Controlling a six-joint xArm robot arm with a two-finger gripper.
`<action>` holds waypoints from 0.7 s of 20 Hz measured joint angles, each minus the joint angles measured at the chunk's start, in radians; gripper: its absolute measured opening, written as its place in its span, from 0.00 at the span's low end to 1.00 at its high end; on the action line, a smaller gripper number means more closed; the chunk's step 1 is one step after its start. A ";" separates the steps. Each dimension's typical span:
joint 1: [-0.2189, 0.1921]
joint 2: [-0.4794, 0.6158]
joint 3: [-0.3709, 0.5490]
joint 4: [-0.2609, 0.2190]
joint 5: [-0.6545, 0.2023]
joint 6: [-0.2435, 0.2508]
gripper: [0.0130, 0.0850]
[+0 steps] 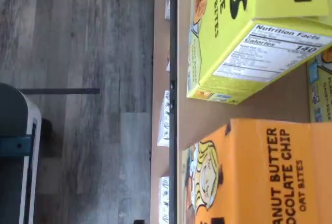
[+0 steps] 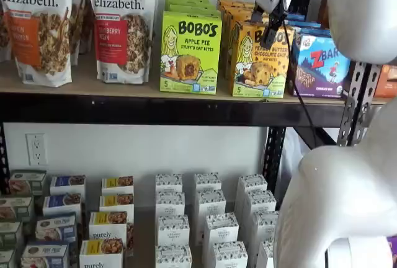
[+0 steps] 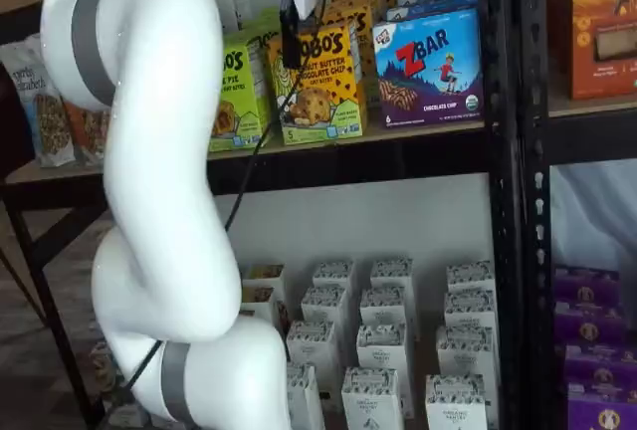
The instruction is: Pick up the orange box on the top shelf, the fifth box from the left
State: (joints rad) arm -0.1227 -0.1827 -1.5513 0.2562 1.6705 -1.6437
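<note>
The orange box (image 2: 257,63) stands upright on the top shelf (image 2: 124,88), between a lime-green box and a blue box. It also shows in a shelf view (image 3: 320,87) and in the wrist view (image 1: 259,177), with its cartoon girl near the shelf's black front edge (image 1: 173,79). My gripper (image 2: 270,37) hangs in front of the orange box's upper face. Its black fingers show as one dark bar with a cable beside them, also in a shelf view (image 3: 290,52). A wide gap between the fingers shows in the wrist view, and no box is in them.
A lime-green Apple Pie box (image 2: 190,54) stands left of the orange box, and a ZBar box (image 2: 322,63) right of it. Granola bags (image 2: 121,26) are further left. White cartons (image 2: 211,224) fill the lower level. A black upright (image 3: 508,151) stands to the right. My white arm (image 3: 159,151) fills the foreground.
</note>
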 joint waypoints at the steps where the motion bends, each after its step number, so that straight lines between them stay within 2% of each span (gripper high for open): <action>1: 0.001 -0.002 0.003 -0.001 -0.004 0.000 1.00; 14: 0.014 -0.026 0.053 -0.020 -0.050 0.004 1.00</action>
State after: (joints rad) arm -0.1091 -0.2085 -1.4985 0.2360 1.6206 -1.6401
